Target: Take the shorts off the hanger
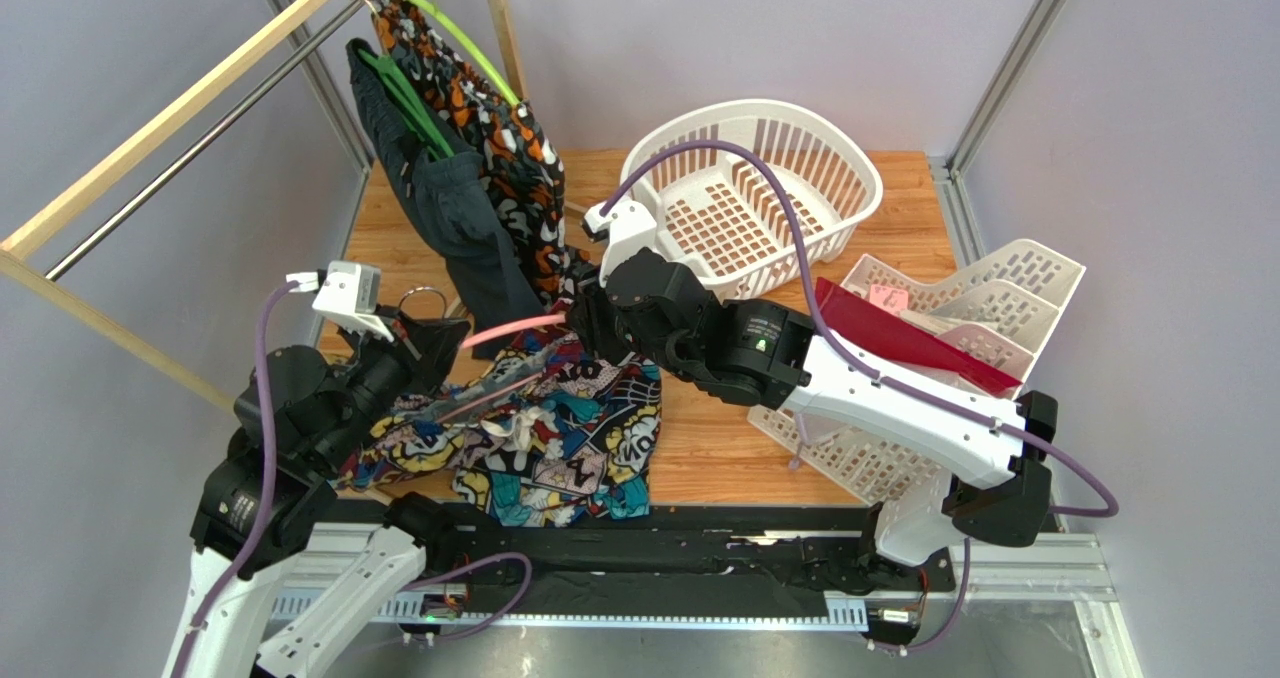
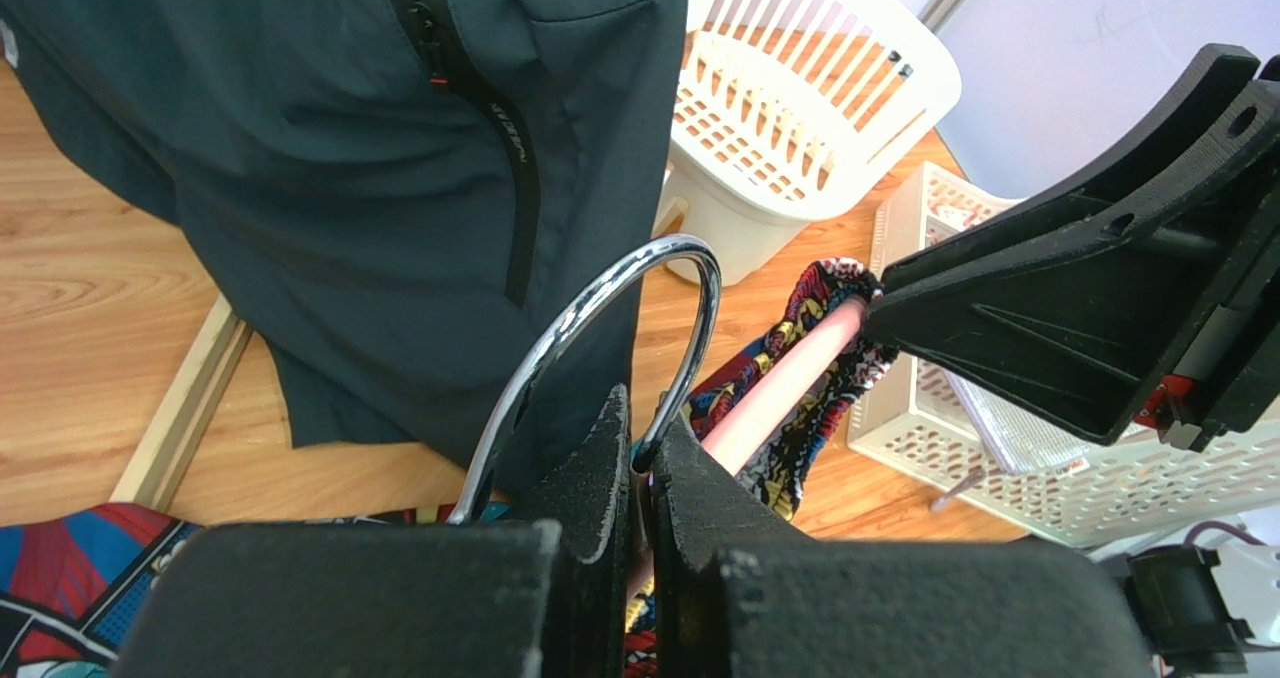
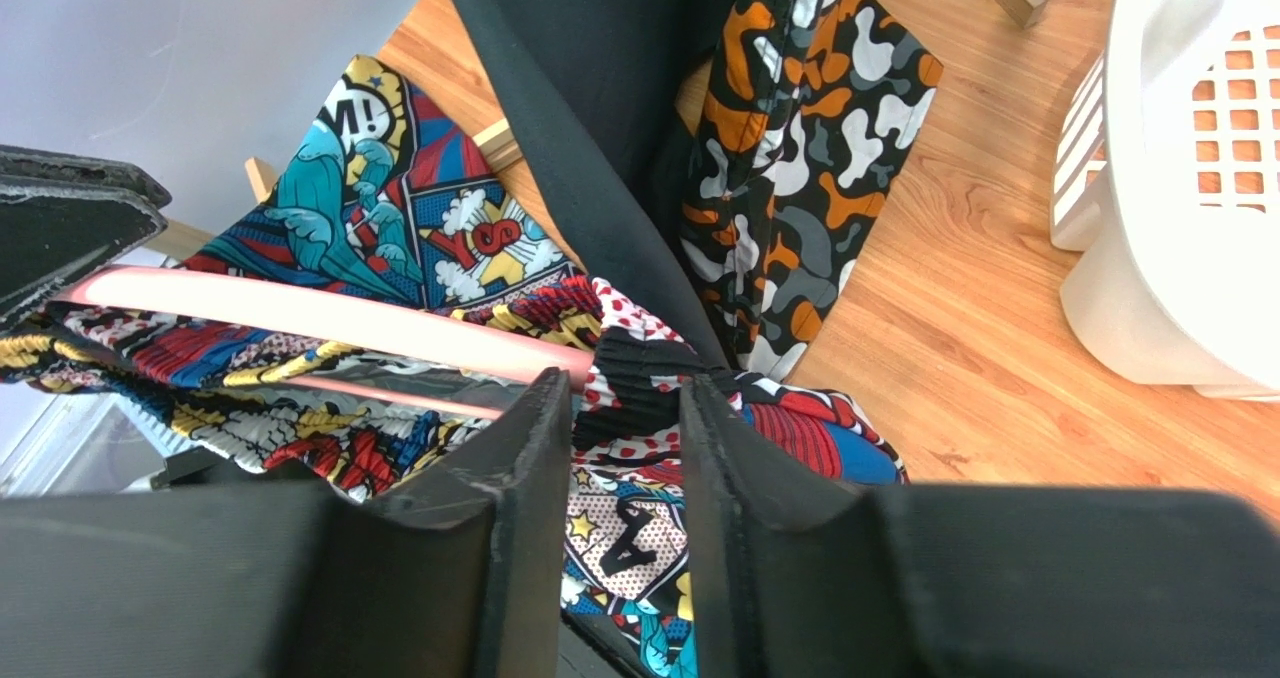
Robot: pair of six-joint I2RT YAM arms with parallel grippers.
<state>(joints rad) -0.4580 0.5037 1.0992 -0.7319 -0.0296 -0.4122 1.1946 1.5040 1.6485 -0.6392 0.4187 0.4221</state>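
The left gripper (image 2: 643,435) is shut tight on the metal hook (image 2: 594,311) of the hanger (image 1: 514,327) and holds it up off the desk (image 1: 721,461). The pink bar runs away from this gripper toward the right gripper (image 3: 624,401). The shorts (image 1: 526,438) are on that bar and pile up on the desk below both grippers. Some of the cloth is bunched round the far end of the bar, right by the right gripper.

The right gripper's jaws stand a little apart, with the black ruffled waistband (image 3: 639,378) of the shorts between them. I cannot tell if they pinch it yet.

So the step in hand looks like getting a hold on the shorts; they are not off the hanger yet. Next, the right gripper needs to squeeze the waistband only, not the pink bar just beside its left finger. Then it should pull away from the left gripper, along the bar, while the left gripper holds the hook firm. A dark garment (image 2: 301,138) hangs just past both grippers, so the pull should stay away from it.
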